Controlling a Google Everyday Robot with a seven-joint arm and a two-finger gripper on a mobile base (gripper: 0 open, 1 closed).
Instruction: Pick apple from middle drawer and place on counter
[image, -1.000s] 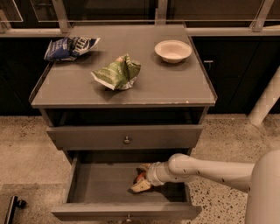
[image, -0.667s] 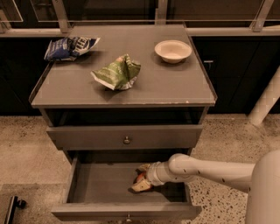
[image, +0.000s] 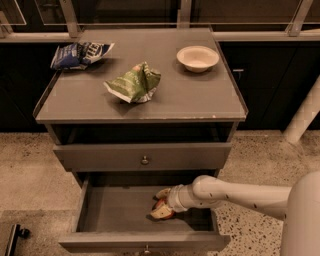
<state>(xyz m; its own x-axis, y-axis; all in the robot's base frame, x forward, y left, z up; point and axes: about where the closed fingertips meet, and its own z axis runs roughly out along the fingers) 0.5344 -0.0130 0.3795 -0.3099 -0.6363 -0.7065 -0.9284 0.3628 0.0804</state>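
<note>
Camera view. The middle drawer (image: 115, 210) is seen standing open at 6 o'clock. The apple (image: 163, 211) is lodged in it, right of centre, and the gripper (image: 161, 204) is set against it from 3 o'clock. Whether it is clenched on the fruit cannot be told. A firm hold should be confirmed before lifting. The closed drawer front (image: 100, 156) at 12 o'clock must be cleared. Bare counter (image: 200, 100) is noted at 5 o'clock of the green bag (image: 134, 83), below the bowl (image: 197, 58).

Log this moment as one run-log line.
claw: in open drawer, at apple | apple: in drawer, not on counter | counter: white bowl, green bag, blue bag
</note>
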